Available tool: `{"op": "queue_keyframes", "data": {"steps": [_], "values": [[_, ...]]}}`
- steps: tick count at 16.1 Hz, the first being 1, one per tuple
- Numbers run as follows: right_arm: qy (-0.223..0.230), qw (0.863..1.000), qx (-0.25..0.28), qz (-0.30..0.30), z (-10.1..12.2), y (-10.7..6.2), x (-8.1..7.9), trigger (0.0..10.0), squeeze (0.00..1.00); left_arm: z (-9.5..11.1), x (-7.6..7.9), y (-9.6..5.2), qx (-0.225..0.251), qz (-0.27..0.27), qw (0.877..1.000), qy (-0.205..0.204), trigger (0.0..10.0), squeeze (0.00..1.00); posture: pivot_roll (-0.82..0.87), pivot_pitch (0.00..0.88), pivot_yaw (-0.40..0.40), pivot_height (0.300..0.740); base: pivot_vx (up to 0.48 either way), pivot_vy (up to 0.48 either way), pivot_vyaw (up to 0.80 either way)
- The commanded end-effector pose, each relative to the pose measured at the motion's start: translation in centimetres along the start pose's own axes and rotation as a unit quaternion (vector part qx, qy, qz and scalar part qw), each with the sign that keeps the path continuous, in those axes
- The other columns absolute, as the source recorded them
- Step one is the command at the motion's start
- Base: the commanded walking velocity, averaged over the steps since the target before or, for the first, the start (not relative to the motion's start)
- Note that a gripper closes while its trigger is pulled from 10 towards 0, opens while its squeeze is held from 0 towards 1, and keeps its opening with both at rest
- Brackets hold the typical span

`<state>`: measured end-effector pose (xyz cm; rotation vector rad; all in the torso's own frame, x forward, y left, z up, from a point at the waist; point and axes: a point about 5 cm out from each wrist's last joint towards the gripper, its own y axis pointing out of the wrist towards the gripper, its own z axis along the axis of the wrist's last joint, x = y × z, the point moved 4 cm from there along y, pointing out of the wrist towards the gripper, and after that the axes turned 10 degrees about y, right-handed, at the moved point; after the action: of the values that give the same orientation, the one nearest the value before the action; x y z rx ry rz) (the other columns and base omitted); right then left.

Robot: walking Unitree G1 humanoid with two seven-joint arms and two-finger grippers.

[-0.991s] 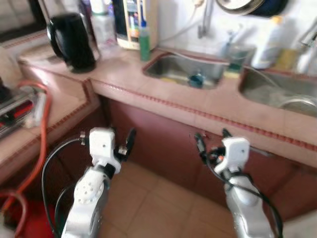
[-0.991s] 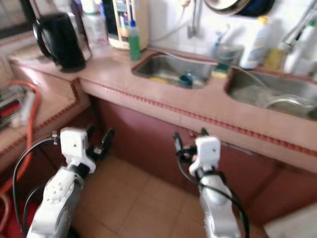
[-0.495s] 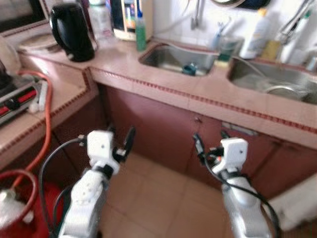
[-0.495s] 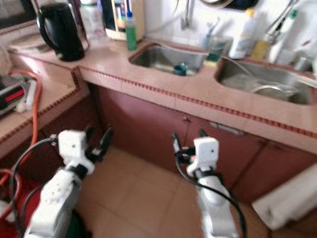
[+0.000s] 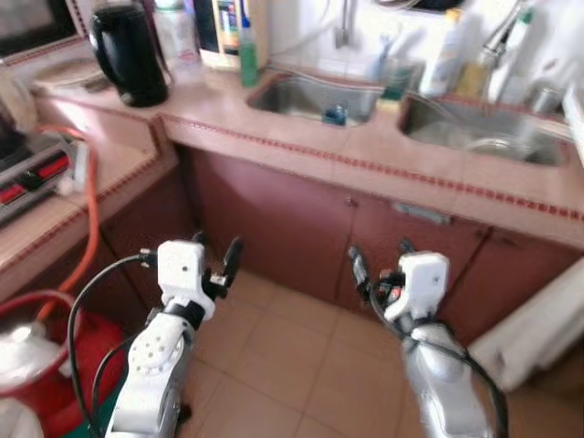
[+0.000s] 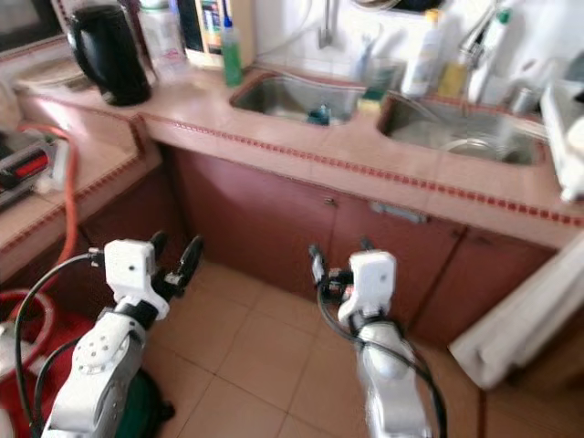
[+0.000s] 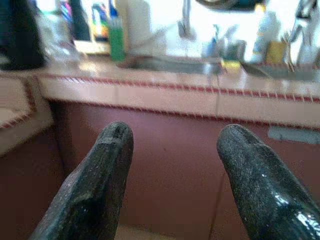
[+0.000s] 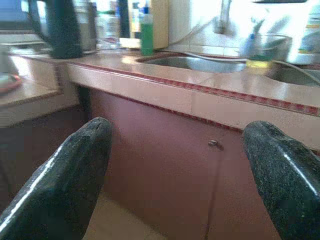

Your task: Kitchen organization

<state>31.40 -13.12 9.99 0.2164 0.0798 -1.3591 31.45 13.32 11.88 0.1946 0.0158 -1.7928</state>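
A pink tiled counter [image 5: 301, 151] runs across in front of me with two steel sinks, one on the left [image 5: 310, 96] and one on the right [image 5: 474, 141]. A small blue item [image 5: 335, 114] lies in the left sink. A black kettle [image 5: 128, 50] and a green bottle [image 5: 247, 64] stand at the counter's far left. My left gripper [image 5: 216, 248] and right gripper [image 5: 379, 257] hang open and empty over the floor, short of the dark red cabinet doors [image 5: 274, 219]. Both wrist views look between the open fingers [image 7: 100, 165] [image 8: 75, 165] toward the counter.
A stove [image 5: 27, 173] sits on a side counter to my left. An orange hose [image 5: 91, 201] runs from it down to a red gas cylinder [image 5: 36, 338]. Bottles [image 5: 445, 64] stand behind the sinks. A white object [image 5: 538, 319] leans low on the right. Tan floor tiles [image 5: 292, 365] lie below.
The whole view has shifted: the counter now sits farther off and more of the right sink and floor shows. Both grippers stay open and empty.
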Motion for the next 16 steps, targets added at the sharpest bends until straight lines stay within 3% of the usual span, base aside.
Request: {"op": "queue_keyframes", "data": {"steps": [1, 8, 10, 13, 14, 15, 16], "values": [[-0.007, 1.0, 0.006, -0.003, 0.5, 0.3, 0.2, 10.0, 0.0, -0.4, 0.0, 0.1, -0.01, 0.003, 1.0, 0.001, 10.0, 0.0, -0.17, 0.037, 0.037, 0.74, 0.0, 0.0, 0.0], [-0.012, 1.0, -0.017, -0.002, -0.5, -0.1, 0.5, 10.0, 0.0, -1.5, 0.9, -0.2, -0.024, -0.011, 1.0, -0.003, 10.0, 0.0, -0.18, 0.046, 0.035, 0.74, 0.0, 0.0, 0.0], [-0.035, 0.997, -0.072, 0.006, -3.3, -0.9, 1.1, 10.0, 0.0, -3.6, 0.6, -0.8, -0.053, -0.007, 0.999, 0.004, 10.0, 0.0, -0.18, 0.042, 0.036, 0.74, 0.0, 0.0, 0.0], [-0.106, 0.969, -0.222, -0.004, -10.4, -4.3, 4.0, 10.0, 0.0, -10.5, 0.7, -3.9, -0.161, -0.032, 0.986, 0.042, 10.0, 0.0, -0.17, 0.039, 0.028, 0.74, 0.0, 0.0, 0.0], [-0.142, 0.951, -0.275, -0.003, -12.4, -5.9, 4.9, 10.0, 0.0, -13.1, 0.7, -5.4, -0.21, -0.039, 0.976, 0.053, 10.0, 0.0, -0.17, 0.039, 0.026, 0.74, 0.0, 0.0, 0.0], [-0.167, 0.924, -0.344, -0.004, -14.7, -8.3, 6.1, 10.0, 0.0, -16.3, 0.8, -7.6, -0.28, -0.046, 0.956, 0.068, 10.0, 0.0, -0.15, 0.043, 0.023, 0.74, 0.0, 0.0, 0.0], [-0.156, 0.915, -0.371, -0.016, -15.5, -9.4, 6.6, 10.0, 0.0, -17.8, 0.9, -8.8, -0.321, -0.047, 0.943, 0.072, 10.0, 0.0, -0.14, 0.036, 0.013, 0.74, 0.0, 0.0, 0.0]]}}
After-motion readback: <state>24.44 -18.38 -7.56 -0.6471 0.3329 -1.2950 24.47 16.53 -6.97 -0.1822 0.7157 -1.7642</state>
